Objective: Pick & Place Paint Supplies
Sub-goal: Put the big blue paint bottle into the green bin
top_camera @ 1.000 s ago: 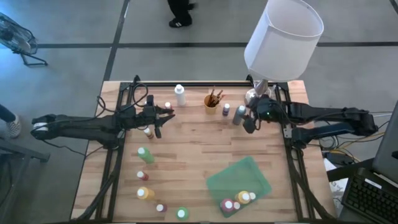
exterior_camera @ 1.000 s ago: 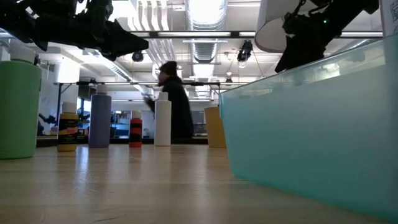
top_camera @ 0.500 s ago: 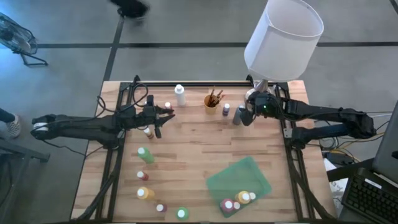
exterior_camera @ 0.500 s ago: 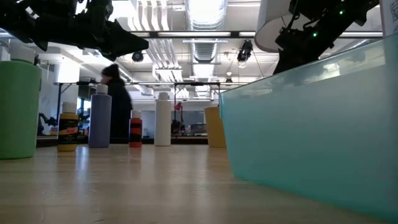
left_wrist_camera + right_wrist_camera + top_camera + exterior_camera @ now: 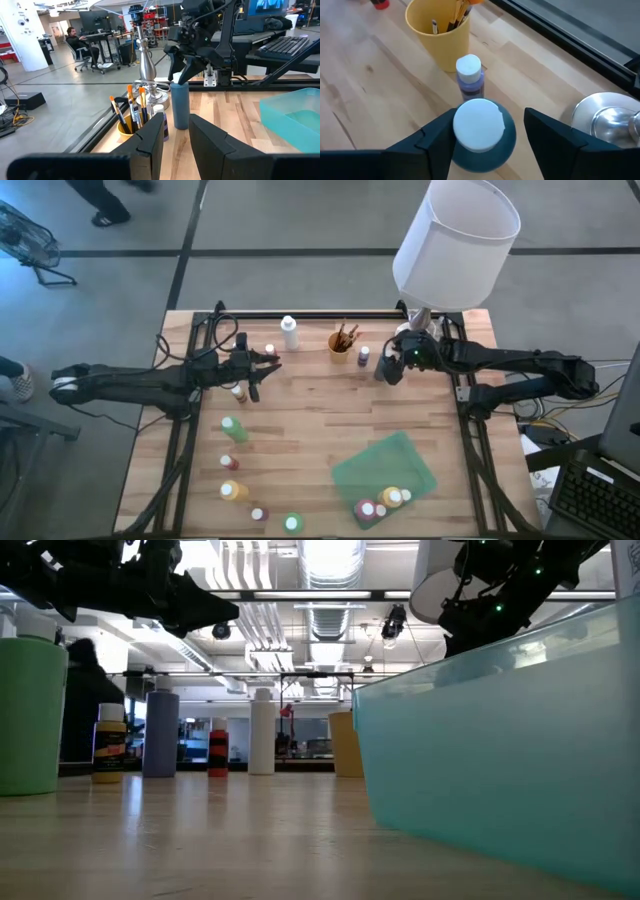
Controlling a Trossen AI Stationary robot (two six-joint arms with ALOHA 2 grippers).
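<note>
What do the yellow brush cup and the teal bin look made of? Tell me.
Yellow brush cup: probably plastic, though glazed ceramic is possible, given the smooth, even, opaque wall with a soft sheen. Translucent teal bin: likely frosted plastic, since light glows through its thin, milky wall.

Even, bright overhead light fills the scene. In the low view, ceiling strip lights (image 5: 325,560) glare to white, and the teal bin (image 5: 500,740) close to the lens looks soft and glowing. The blue bottle (image 5: 479,131) between the right gripper's jaws casts hardly any shadow on the table (image 5: 380,95). The room beyond the left gripper's jaws is perhaps slightly soft.
</note>
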